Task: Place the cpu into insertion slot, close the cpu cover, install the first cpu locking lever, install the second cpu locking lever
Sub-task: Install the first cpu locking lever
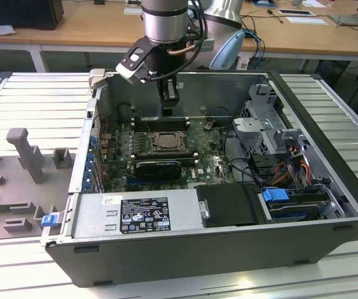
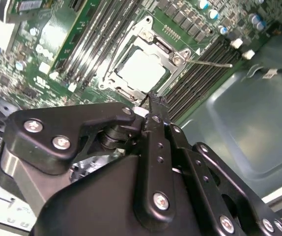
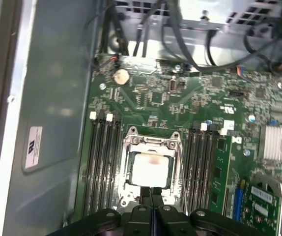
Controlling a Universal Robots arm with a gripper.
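At lower centre of the first wrist view, claw (image 3: 151, 195) fingers are pressed together, gripping nothing, hanging just over the near edge of the insertion slot (image 3: 125, 197). cpu (image 3: 150, 168) sits in the slot at frame middle; cpu cover (image 3: 151, 143) looks down around it. Thin wire lever (image 2: 211, 63) sticks out toward the right of the second wrist view, looks unlatched. Other lever's state: can't tell.

Risks, my read:
- The wire is thin, so the closed tips could slip off it and rake the memory slots (image 3: 101, 162) beside the socket.
- Pushing down with the cpu slightly skewed could bend contacts.
- A lever springing back could pop the cover up.
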